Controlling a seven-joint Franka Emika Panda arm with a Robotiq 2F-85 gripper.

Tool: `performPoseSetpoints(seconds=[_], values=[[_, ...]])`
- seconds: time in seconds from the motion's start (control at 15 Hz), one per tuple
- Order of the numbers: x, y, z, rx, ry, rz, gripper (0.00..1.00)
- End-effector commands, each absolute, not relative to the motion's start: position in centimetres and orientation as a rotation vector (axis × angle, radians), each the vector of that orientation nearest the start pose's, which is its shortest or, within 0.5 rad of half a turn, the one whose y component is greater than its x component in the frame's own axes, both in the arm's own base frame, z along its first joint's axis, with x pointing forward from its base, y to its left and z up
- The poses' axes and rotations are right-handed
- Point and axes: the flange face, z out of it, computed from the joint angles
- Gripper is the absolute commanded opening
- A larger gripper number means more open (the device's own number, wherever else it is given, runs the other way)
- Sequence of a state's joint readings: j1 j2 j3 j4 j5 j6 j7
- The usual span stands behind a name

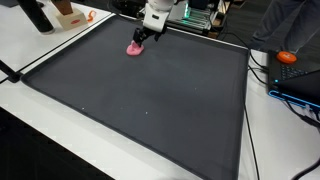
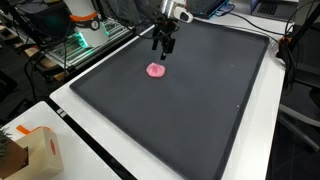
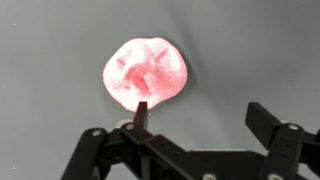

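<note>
A small pink, rounded soft object (image 1: 134,48) lies on the dark grey mat (image 1: 150,100) near its far edge. It also shows as a pink lump (image 2: 156,70) on the mat (image 2: 190,110) and fills the upper middle of the wrist view (image 3: 146,73). My gripper (image 1: 141,37) hangs just above and beside it, seen from the other side too (image 2: 164,46). In the wrist view the gripper (image 3: 200,115) is open; one fingertip (image 3: 141,110) sits at the pink object's lower edge, the other finger (image 3: 262,120) well to the right. Nothing lies between the fingers.
White tabletop surrounds the mat. A cardboard box (image 2: 30,150) stands at one corner, and an orange object (image 1: 288,57) with cables and a blue-edged device (image 1: 300,90) lies off one side. Equipment with green lights (image 2: 85,40) stands behind the robot base.
</note>
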State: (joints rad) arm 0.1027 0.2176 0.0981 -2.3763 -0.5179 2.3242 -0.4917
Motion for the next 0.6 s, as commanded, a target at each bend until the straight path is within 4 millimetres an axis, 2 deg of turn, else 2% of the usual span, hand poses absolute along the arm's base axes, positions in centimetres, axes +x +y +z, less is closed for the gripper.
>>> performPoseSetpoints(seconds=[0.0,0.27,0.53], values=[[44.5,9.5,21.4,-2.746,-1.991,0.571,1.00],[42.8,10.4,21.1,-2.593,-2.213,0.589,1.00],[41.6,10.9,20.8,-2.483,-2.351,0.608,1.00]])
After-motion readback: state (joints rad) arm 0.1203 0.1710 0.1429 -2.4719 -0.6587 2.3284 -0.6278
